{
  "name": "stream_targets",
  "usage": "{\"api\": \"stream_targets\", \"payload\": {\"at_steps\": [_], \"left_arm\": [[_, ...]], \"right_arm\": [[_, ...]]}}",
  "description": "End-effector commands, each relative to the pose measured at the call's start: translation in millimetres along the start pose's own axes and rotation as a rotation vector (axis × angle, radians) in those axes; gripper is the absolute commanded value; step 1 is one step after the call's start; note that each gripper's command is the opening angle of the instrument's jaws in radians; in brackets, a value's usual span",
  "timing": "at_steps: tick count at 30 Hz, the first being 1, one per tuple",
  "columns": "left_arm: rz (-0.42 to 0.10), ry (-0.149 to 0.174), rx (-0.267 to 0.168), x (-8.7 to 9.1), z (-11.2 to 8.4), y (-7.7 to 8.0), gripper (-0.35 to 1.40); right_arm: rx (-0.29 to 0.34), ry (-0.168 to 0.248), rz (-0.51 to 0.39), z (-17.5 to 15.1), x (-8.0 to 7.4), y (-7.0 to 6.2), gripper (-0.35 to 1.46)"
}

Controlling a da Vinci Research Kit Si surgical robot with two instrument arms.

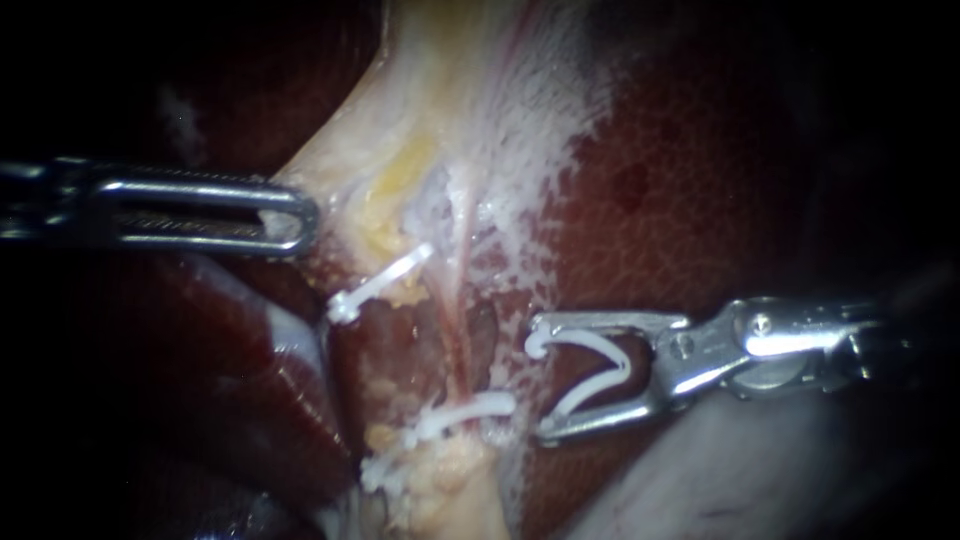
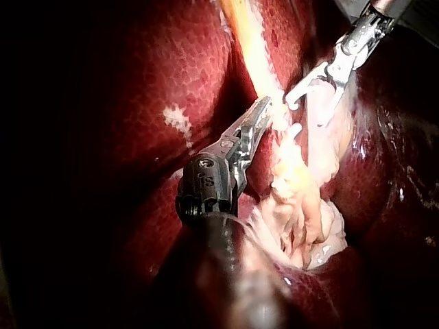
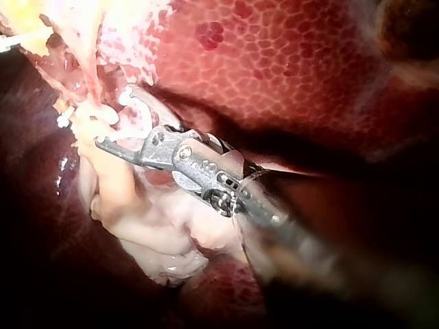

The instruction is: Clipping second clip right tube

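My right instrument (image 1: 537, 385) comes in from the right, its jaws standing wide apart with an open white clip (image 1: 600, 368) seated between them. The jaw tips sit just right of the thin pinkish right tube (image 1: 462, 335), not around it. A closed white clip (image 1: 475, 410) crosses that tube lower down. Another white clip (image 1: 385, 278) lies higher on the left tube. My left instrument (image 1: 295, 218) is shut on pale tissue (image 1: 350, 150) and holds it to the left. The right wrist view shows the loaded jaws (image 3: 116, 120) beside the pale strand (image 3: 113, 178).
Dark red liver (image 1: 700, 200) fills the right and upper field. A glossy red lobe (image 1: 250, 370) lies below my left instrument. Pale yellow fatty tissue (image 1: 440, 490) hangs under the lower clip. A smooth greyish surface (image 1: 720, 470) sits beneath my right instrument's shaft.
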Motion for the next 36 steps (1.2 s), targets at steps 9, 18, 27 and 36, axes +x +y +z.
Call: {"api": "stream_targets", "payload": {"at_steps": [9, 18, 27, 36], "left_arm": [[0.001, 0.000, -0.002, 0.0, -0.2, -0.3, -0.35], [0.000, -0.003, -0.003, 0.0, -0.4, -0.8, -0.35], [0.000, -0.004, -0.004, 0.0, -0.4, -0.9, -0.35], [-0.001, -0.004, -0.005, 0.0, -0.4, -1.1, -0.35]], "right_arm": [[0.001, 0.000, 0.005, 1.5, -0.2, 0.9, 0.60], [0.020, 0.001, 0.010, 2.9, -0.3, 1.5, 0.60], [0.121, 0.014, 0.021, 5.0, 0.7, 2.1, 0.55], [0.160, 0.025, 0.008, 7.2, 1.6, 3.2, 0.55]]}}
